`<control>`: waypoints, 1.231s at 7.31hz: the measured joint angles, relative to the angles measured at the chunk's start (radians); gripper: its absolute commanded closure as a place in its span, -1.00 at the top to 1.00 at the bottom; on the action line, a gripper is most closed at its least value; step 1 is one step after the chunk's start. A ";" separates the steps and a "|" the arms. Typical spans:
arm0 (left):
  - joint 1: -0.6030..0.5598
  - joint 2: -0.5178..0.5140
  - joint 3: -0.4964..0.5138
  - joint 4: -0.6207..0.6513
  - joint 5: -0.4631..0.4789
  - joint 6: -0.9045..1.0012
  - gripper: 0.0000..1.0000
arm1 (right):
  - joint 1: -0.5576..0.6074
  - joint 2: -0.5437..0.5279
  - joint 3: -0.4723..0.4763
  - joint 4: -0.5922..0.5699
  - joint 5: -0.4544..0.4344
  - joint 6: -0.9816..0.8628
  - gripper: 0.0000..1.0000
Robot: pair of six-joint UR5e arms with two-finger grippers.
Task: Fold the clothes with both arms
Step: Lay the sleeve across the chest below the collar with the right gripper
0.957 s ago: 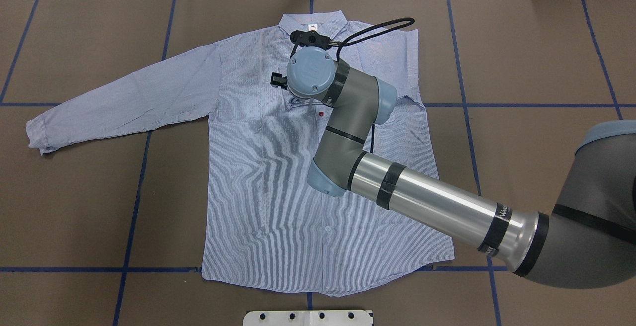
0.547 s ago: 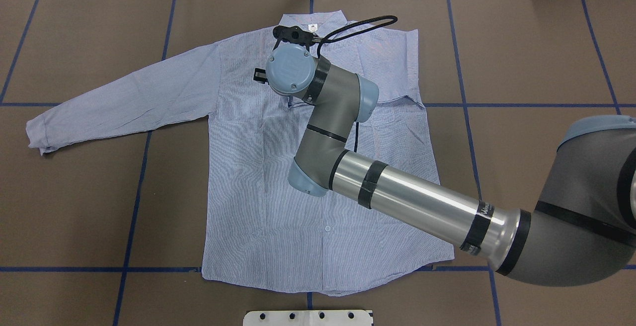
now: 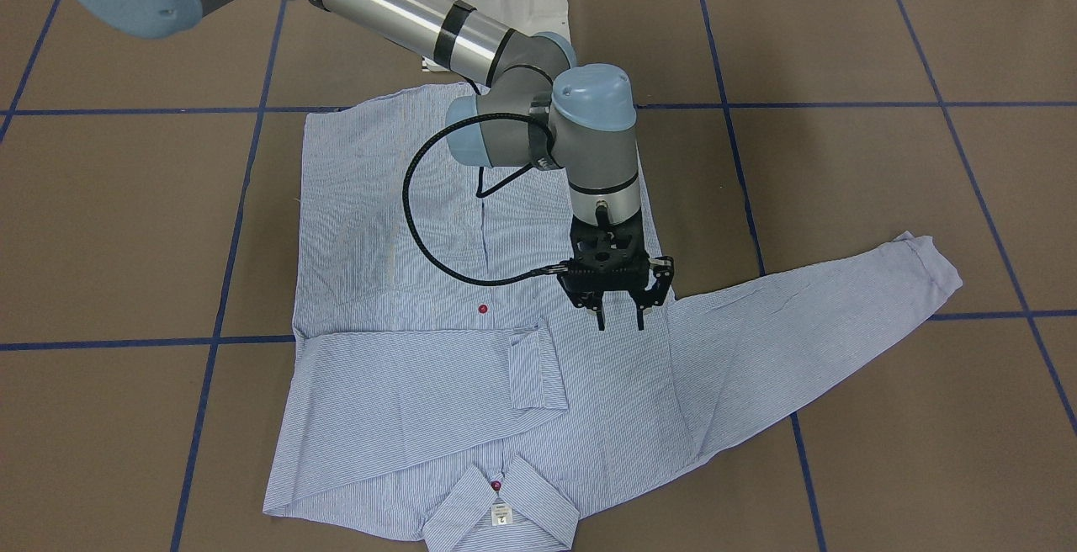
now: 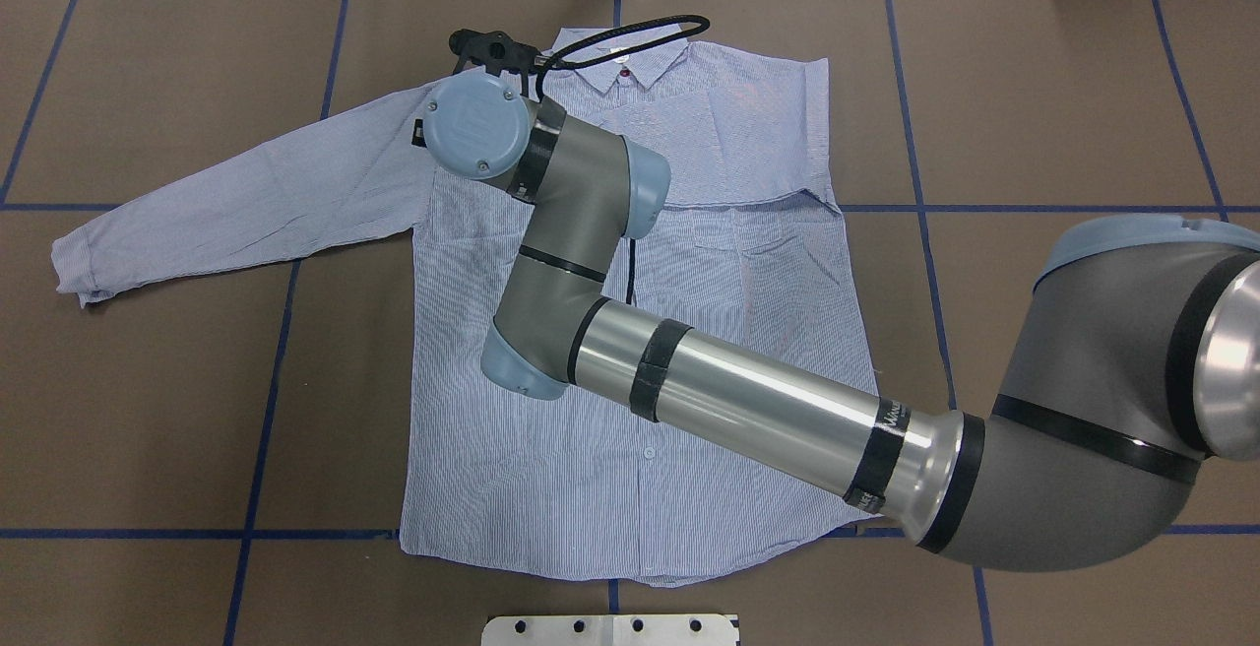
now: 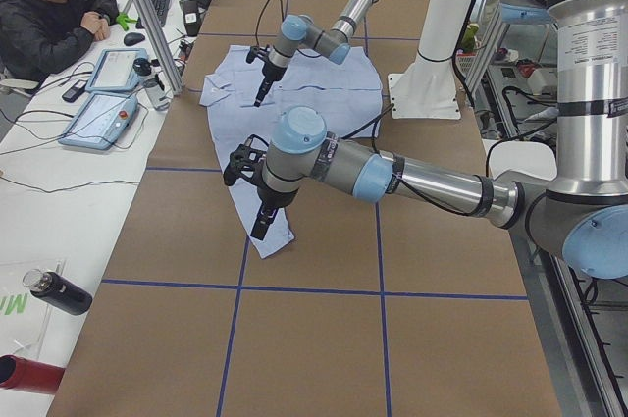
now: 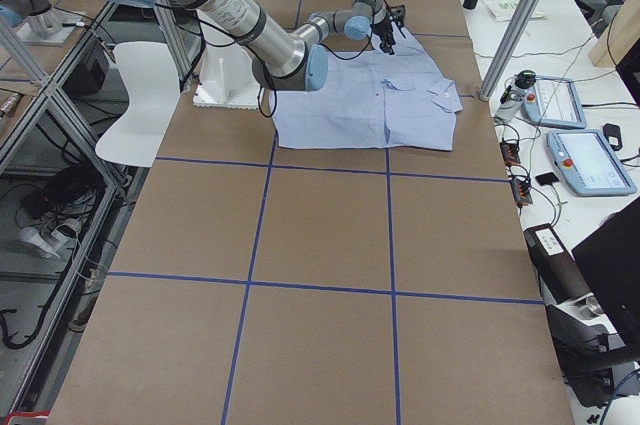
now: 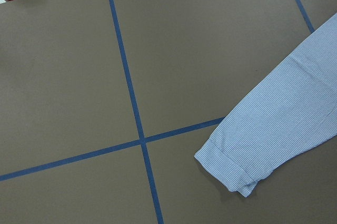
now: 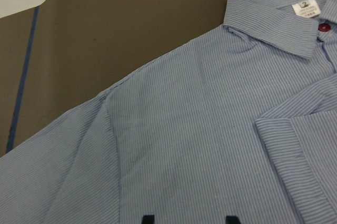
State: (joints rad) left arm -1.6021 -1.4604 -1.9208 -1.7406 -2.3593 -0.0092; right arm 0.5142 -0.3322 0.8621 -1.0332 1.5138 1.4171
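overhead: shows the right arm swung off the collar toward the left shoulder of the shirt, flat on the desk; points to the outstretched sleeve as the next fold.
front-facing: reveals the right tool apart, empty, low over the cloth, hidden from overhead.
left side: catches the left tool over the sleeve end, absent overhead; cannot tell its state.
left wrist: confirms the cuff below.

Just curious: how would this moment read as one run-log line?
striped shirt flat | one sleeve folded across chest | right claw open above other shoulder | left claw near outstretched sleeve's cuff, open or closed unclear
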 measured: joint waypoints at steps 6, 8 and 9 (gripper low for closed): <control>0.001 0.000 -0.003 0.000 0.000 0.000 1.00 | 0.049 -0.059 -0.006 -0.011 0.012 -0.062 0.34; 0.001 0.000 -0.002 -0.001 0.000 0.000 1.00 | 0.071 -0.112 0.004 -0.011 0.022 -0.123 0.32; 0.001 0.000 -0.002 -0.001 0.000 -0.001 1.00 | 0.076 -0.134 0.017 -0.010 0.023 -0.133 0.32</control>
State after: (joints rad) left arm -1.6015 -1.4606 -1.9226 -1.7421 -2.3593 -0.0098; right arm 0.5899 -0.4666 0.8790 -1.0430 1.5365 1.2840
